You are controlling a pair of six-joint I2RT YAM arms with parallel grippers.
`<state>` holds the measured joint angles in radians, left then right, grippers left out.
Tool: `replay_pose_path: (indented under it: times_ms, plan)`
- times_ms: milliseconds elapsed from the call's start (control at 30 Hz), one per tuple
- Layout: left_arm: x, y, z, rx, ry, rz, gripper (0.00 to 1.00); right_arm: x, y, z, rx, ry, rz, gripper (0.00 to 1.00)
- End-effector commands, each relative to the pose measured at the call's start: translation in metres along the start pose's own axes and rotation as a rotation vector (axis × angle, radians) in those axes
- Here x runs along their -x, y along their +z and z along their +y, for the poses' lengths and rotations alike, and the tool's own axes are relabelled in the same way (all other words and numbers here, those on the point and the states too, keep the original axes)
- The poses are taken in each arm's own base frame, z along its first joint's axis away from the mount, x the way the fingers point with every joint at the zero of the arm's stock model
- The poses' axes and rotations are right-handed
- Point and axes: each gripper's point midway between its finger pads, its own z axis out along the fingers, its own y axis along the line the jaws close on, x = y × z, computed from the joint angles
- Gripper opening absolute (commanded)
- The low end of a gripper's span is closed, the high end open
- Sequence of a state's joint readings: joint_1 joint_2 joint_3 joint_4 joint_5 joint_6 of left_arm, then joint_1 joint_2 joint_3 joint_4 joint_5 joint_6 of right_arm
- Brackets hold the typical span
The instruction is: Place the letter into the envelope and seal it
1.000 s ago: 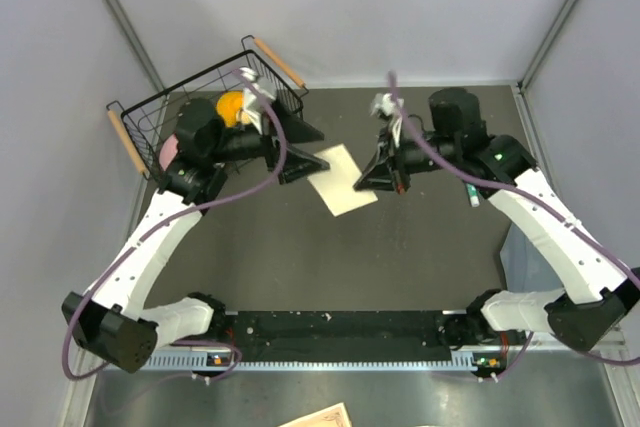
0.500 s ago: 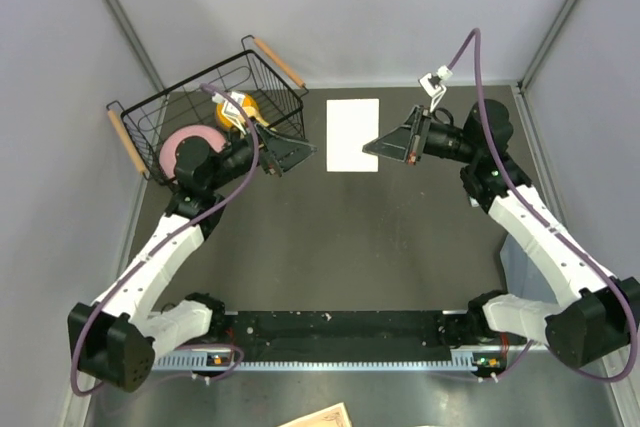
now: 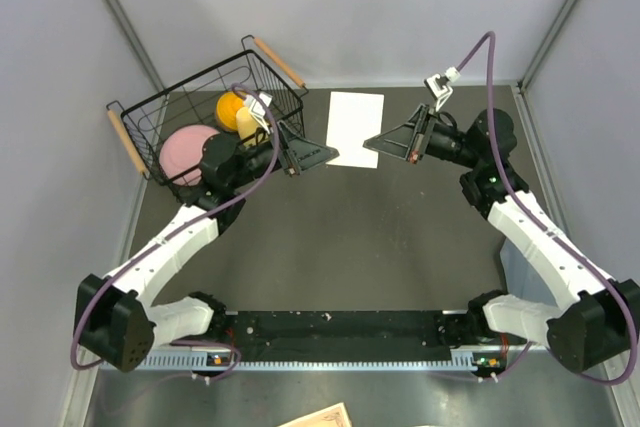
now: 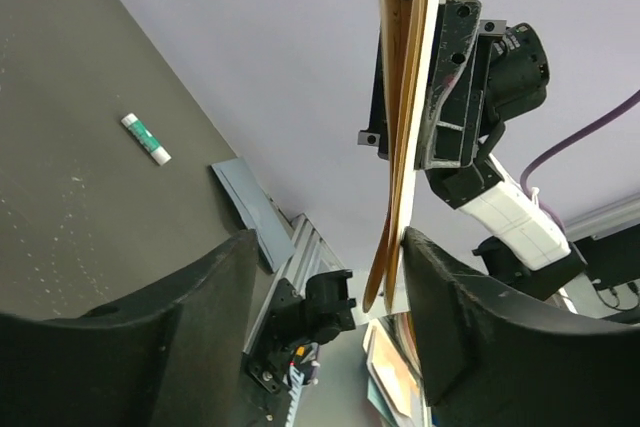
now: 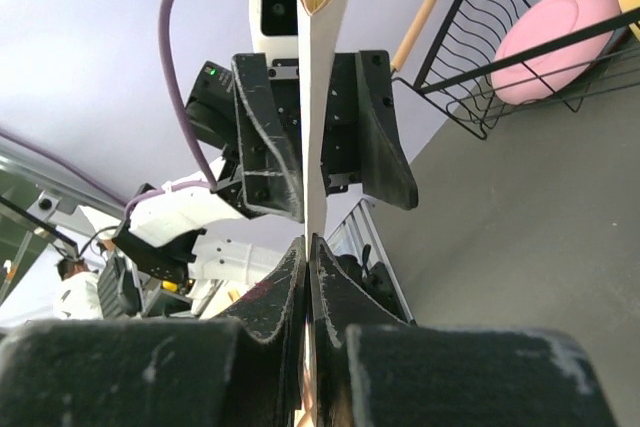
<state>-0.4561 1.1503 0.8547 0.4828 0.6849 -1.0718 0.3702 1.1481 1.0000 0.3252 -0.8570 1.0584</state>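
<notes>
Letter (image 3: 354, 129), a cream sheet, hangs in the air just right of the wire basket (image 3: 150, 125). The right pincer (image 3: 370, 146) pinches one edge of it, jaws pressed together on the sheet. The left pincer (image 3: 318, 154) has its jaws spread either side of the opposite edge and does not appear to grip.

As I judge the risk, the sheet is held by one edge only. It may twist or bow if the left jaws close off-line, or drop if the right lets go first.

Pale lilac walls (image 3: 400, 7) enclose a dark grey surface (image 3: 350, 247). The basket holds a pink plate (image 3: 183, 144) and an orange round object (image 3: 229, 104). The blue-grey envelope (image 4: 243, 199) lies flat far right of the basket, at the surface's edge. A small white-and-green glue stick (image 4: 146, 138) lies near it.
</notes>
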Motion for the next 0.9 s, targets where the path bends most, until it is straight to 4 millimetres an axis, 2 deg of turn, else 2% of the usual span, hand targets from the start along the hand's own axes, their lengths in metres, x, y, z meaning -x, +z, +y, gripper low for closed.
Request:
replay_pose_path:
  times_ms: [0, 200, 300, 367, 433, 467, 600, 700, 800, 833, 867]
  plan:
    - [0.024, 0.007, -0.037, -0.105, 0.05, -0.063, 0.58, 0.004, -0.005, 0.013, 0.03, -0.041, -0.043, 0.0]
    - [0.023, 0.012, -0.05, -0.156, 0.053, -0.058, 0.33, 0.002, -0.004, 0.004, 0.002, -0.019, -0.068, 0.0]
    - [0.024, 0.013, -0.048, -0.148, 0.036, -0.064, 0.34, 0.005, -0.003, 0.0, -0.007, 0.003, -0.088, 0.0]
    - [0.025, 0.014, -0.047, -0.144, 0.03, -0.068, 0.39, 0.008, -0.001, -0.001, -0.012, 0.014, -0.103, 0.0]
    - [0.026, 0.016, -0.045, -0.131, 0.014, -0.068, 0.41, 0.007, 0.0, -0.006, -0.025, 0.038, -0.107, 0.0]
    - [0.027, 0.016, -0.044, -0.129, 0.013, -0.07, 0.4, 0.006, 0.002, -0.008, -0.032, 0.049, -0.107, 0.0]
    - [0.028, 0.018, -0.044, -0.126, 0.019, -0.073, 0.29, 0.003, 0.004, -0.014, -0.049, 0.077, -0.105, 0.0]
    - [0.027, 0.018, -0.04, -0.117, 0.014, -0.072, 0.28, 0.003, 0.005, -0.015, -0.055, 0.081, -0.107, 0.0]
    - [0.027, 0.019, -0.036, -0.106, 0.011, -0.074, 0.17, 0.001, 0.006, -0.016, -0.054, 0.086, -0.102, 0.0]
    - [0.026, 0.019, -0.034, -0.102, 0.011, -0.07, 0.0, 0.0, 0.007, -0.017, -0.055, 0.088, -0.097, 0.0]
    - [0.025, 0.019, -0.033, -0.097, 0.009, -0.067, 0.0, -0.002, 0.007, -0.018, -0.057, 0.084, -0.09, 0.0]
